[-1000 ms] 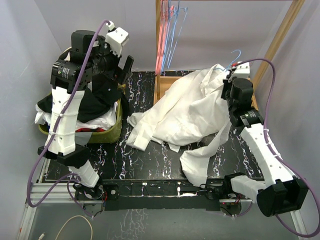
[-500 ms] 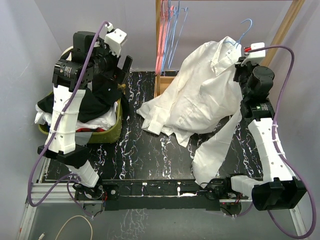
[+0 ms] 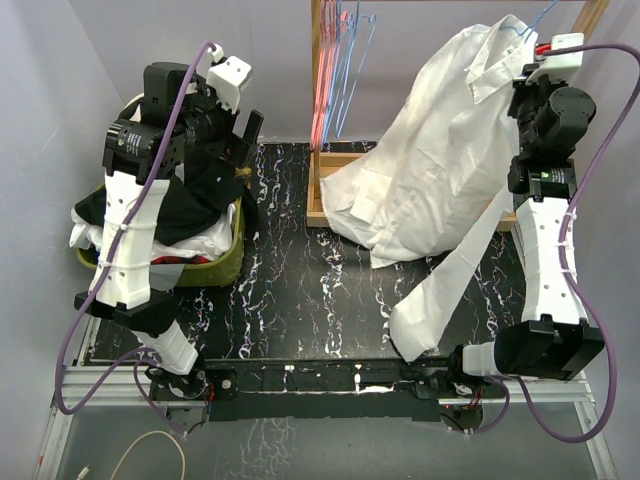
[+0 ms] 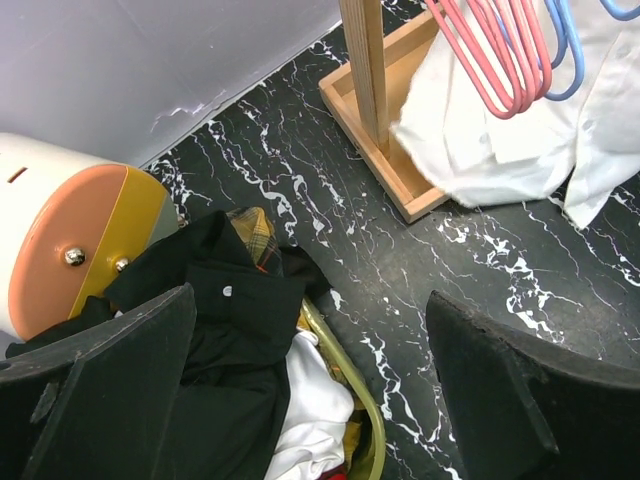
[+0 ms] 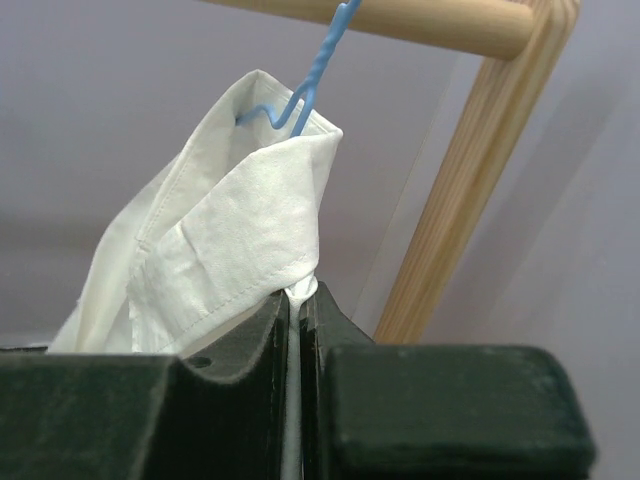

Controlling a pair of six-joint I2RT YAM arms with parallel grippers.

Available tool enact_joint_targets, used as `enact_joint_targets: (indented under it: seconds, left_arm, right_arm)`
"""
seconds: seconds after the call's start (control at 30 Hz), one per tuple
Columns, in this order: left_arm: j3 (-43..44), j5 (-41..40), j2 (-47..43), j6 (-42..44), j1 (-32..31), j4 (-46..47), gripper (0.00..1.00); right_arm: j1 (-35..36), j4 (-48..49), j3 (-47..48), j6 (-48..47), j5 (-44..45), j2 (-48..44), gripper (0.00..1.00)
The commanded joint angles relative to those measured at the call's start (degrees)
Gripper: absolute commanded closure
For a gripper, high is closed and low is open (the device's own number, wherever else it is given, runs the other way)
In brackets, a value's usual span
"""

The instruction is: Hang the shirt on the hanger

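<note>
The white shirt [image 3: 440,160] hangs from the light-blue hanger [image 3: 531,29], its hem near the rack base and one sleeve trailing to the table front. My right gripper [image 3: 525,72] is raised at the back right. In the right wrist view it [image 5: 298,295] is shut on a fold of shirt fabric just under the collar [image 5: 225,225]. The hanger's hook [image 5: 318,70] rises from the collar up to the wooden rail [image 5: 420,22]; I cannot tell whether it is over it. My left gripper [image 3: 250,135] [image 4: 310,300] is open and empty above the basket.
A green basket [image 3: 232,255] with a black garment [image 4: 225,330] and other clothes stands at the left. The wooden rack's base [image 4: 385,185] and upright post [image 3: 317,90] stand at the back middle. Pink hangers [image 4: 495,60] and spare blue hangers [image 4: 567,55] hang there.
My right gripper has risen and moved back and right with the shirt and hanger, lifting most of the shirt off the table up to the rail. The left arm has not moved.
</note>
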Motion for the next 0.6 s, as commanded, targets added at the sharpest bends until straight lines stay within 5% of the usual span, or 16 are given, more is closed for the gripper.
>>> enact_joint_targets:
  seconds: [0.0, 0.57]
  left_arm:
    - [2.4, -1.4, -1.3, -0.8, 0.3, -0.1, 0.03]
    - [6.6, -4.6, 2.7, -2.7, 0.3, 1.5, 0.03]
  right_arm:
    - [-1.8, 7.2, 6.5, 0.0, -0.5, 1.8, 0.92]
    - [-10.1, 9.5, 15.7, 12.9, -10.4, 13.0, 0.92]
